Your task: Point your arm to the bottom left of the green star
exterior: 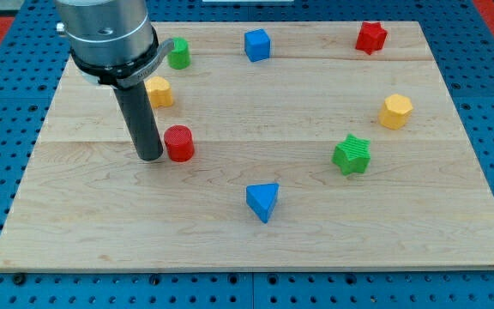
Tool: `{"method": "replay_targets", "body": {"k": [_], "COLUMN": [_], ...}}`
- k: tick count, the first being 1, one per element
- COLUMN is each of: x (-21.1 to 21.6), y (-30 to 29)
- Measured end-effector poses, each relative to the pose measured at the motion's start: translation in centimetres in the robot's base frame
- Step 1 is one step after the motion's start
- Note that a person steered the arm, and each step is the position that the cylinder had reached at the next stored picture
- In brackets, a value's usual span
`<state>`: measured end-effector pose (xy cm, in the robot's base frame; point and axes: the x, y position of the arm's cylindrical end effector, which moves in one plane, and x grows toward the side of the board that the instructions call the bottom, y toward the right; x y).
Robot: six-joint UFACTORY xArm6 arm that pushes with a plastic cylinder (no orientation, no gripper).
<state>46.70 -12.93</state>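
- No fingers on this rig, so nothing is held; my tip (150, 158) is parked toward the table's left edge, touching or just beside the red cylinder (179, 142).
- The green star (352, 154) sits well apart, toward the right edge.
- A sweep below the red cylinder is probably best, stopping short so the star isn't nudged.
- The blue triangular block (262, 201) near the bottom edge could get clipped.

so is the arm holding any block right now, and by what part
Nothing is held. My tip only rests on the board, right beside the red cylinder on its left.

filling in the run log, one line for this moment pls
my tip: touching red cylinder, its left | green star: far right, untouched | goal: not reached
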Motion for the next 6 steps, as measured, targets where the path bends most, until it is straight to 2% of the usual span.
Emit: {"method": "replay_targets", "body": {"k": [4,6], "x": [-0.2,5.6], "y": [2.2,2.0]}}
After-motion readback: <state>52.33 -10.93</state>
